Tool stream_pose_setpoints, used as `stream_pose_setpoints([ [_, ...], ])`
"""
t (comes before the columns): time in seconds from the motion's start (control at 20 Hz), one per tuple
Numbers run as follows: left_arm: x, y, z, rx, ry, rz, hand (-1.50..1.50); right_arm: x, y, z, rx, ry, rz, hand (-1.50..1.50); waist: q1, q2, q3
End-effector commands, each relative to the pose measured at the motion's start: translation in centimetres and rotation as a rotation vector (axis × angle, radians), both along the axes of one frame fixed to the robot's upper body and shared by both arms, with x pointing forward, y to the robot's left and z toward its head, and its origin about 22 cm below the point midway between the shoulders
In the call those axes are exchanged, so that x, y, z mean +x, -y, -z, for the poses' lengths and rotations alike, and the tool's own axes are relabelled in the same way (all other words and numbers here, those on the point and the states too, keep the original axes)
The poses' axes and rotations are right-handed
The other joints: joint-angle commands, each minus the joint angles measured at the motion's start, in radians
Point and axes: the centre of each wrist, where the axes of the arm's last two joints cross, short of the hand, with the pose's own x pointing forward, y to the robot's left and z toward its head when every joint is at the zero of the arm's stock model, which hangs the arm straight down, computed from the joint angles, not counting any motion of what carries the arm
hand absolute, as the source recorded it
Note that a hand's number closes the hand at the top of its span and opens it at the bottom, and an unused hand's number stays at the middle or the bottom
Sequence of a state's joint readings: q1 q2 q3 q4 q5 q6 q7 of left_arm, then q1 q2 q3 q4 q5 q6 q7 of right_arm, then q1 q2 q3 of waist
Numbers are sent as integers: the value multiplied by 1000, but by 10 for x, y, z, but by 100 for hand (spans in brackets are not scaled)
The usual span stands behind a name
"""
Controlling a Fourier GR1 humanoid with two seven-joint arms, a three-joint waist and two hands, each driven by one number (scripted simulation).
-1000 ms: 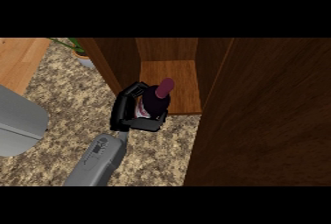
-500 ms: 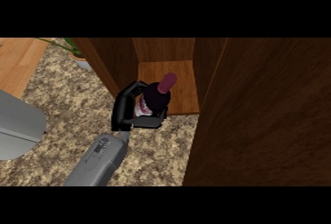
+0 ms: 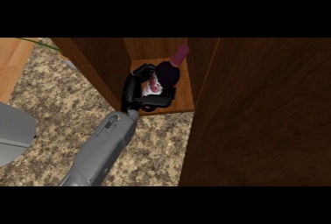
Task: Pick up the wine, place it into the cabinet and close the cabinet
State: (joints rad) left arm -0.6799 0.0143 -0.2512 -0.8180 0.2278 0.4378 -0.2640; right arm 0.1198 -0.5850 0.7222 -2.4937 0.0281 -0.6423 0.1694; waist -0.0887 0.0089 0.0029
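The left robot hand (image 3: 134,87) is curled around the one wine bottle (image 3: 167,73), pinching its labelled body. The bottle's long axis runs roughly upright across the grip, with the neck pointing up out of the hand. Its base sits low over the shelf. The open door (image 3: 258,122) stands to the hand's right and is not yet closed. No other hand shows.

Head cam looks steeply down & close on counter (image 3: 58,100) w/ cabinet (image 3: 183,95) ahead (cabinet fills view's right)
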Motion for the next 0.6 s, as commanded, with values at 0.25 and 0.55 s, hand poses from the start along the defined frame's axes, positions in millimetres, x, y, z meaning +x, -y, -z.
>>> stream_pose_setpoints([
  [0.25, 39, 8, -13, -12, -57, -25, 150, -20, 6, -23, 83, -31, -74, -150, -27, 20, -5],
  [0.55, 45, -7, -2, 19, -17, -77, 150, -25, 7, -18, 65, -26, -89, -150, -39, 23, -5],
])
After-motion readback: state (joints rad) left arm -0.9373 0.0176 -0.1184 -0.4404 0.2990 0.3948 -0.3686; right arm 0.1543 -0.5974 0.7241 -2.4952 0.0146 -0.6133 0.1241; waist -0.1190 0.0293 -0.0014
